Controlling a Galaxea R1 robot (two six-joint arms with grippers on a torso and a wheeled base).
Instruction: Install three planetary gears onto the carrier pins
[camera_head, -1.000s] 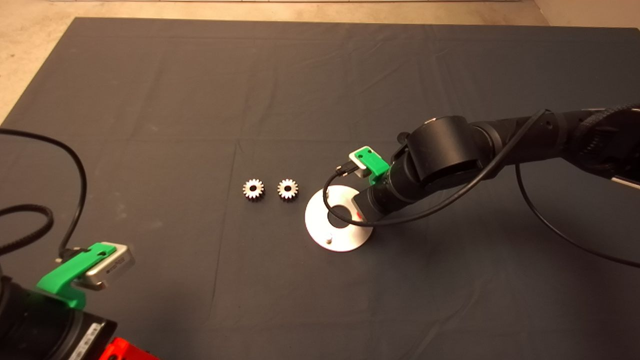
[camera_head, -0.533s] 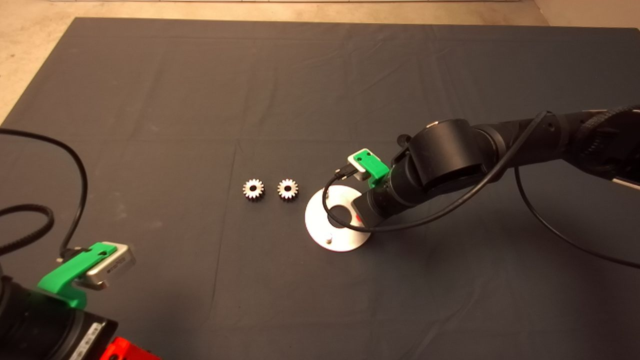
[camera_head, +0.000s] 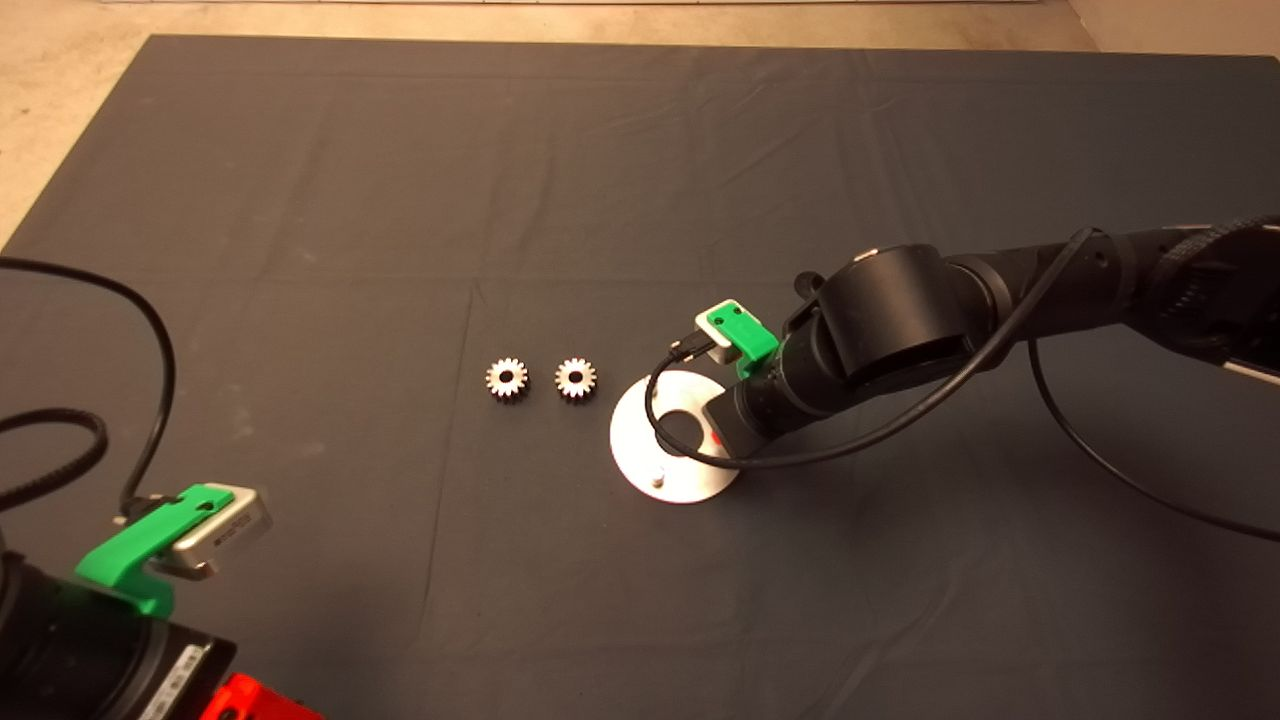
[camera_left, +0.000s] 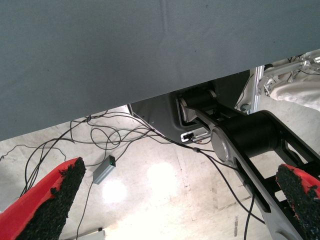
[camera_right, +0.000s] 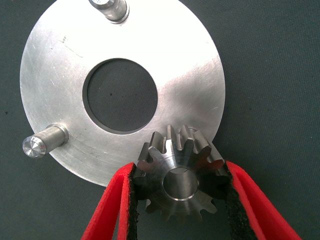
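Observation:
Two planetary gears (camera_head: 507, 379) (camera_head: 576, 379) lie side by side on the mat, left of the round silvery carrier plate (camera_head: 640, 450). My right gripper (camera_head: 716, 430) is down over the plate's right side, mostly hidden by its wrist. In the right wrist view my right gripper (camera_right: 180, 170) is shut on the third gear (camera_right: 177, 182) at the plate's rim (camera_right: 190, 75). The silvery bore wall shows inside the gear's centre hole. Two bare carrier pins (camera_right: 111, 9) (camera_right: 42, 142) stand upright; one also shows in the head view (camera_head: 657, 480). My left gripper (camera_head: 230, 700) is parked at the lower left, open.
The right arm's black cable (camera_head: 660, 420) loops over the plate's centre hole. The left wrist view looks past the mat's edge (camera_left: 150, 100) at a floor with cables and a black arm link (camera_left: 250, 140).
The right wrist has shifted a little sideways. The two loose gears, the plate and the left arm have not moved.

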